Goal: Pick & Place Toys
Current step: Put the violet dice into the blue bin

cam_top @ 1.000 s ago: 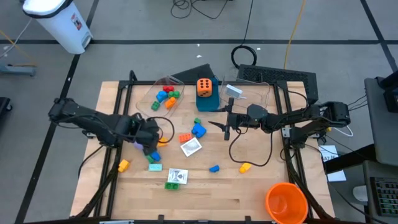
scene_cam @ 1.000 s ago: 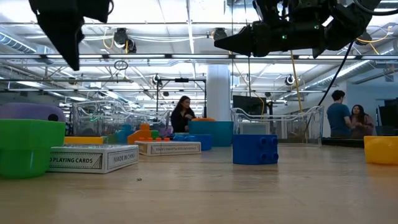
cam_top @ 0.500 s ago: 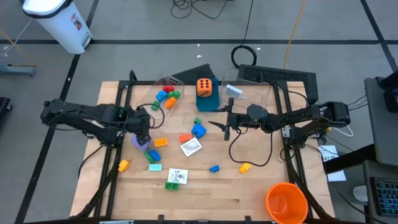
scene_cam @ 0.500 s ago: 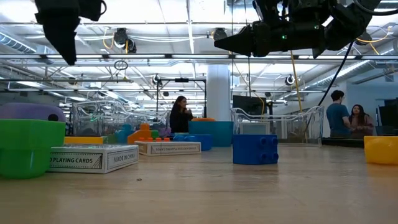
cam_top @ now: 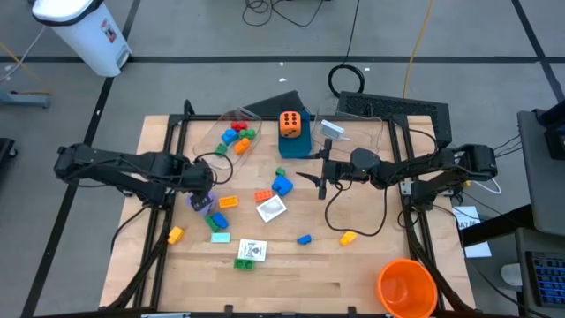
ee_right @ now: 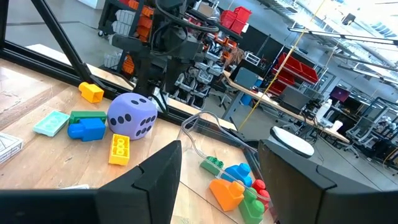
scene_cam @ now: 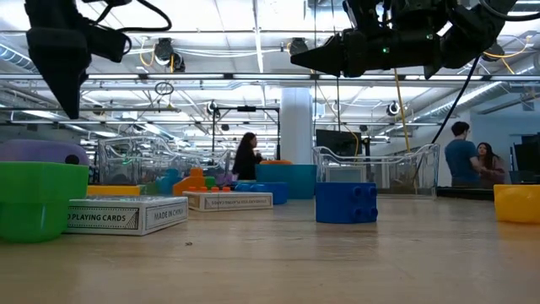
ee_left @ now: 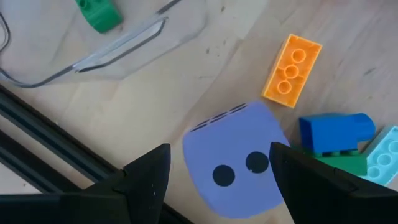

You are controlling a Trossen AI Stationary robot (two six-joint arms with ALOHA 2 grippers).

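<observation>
1. Left gripper (ee_left: 214,171) hangs w/ fingers apart over the purple dotted plastic die (ee_left: 235,160), not clamped; die sits on the wooden table (cam_top: 353,274) beside an orange brick (ee_left: 292,67), prob. lined up for a grab.
2. Right gripper (cam_top: 319,179) waits mid-table, fingers apart, empty.
3. Vs a sec ago: left arm pulled back toward its own side, uncovering the die.

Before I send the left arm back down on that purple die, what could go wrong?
The left gripper hangs open above the purple die, and the die looks almost as wide as the gap between the fingers, so a finger may land on its top or a slack grip may roll it. An orange brick and a blue brick lie close beside it and could get knocked. The right gripper waits mid-table, well away.
</observation>
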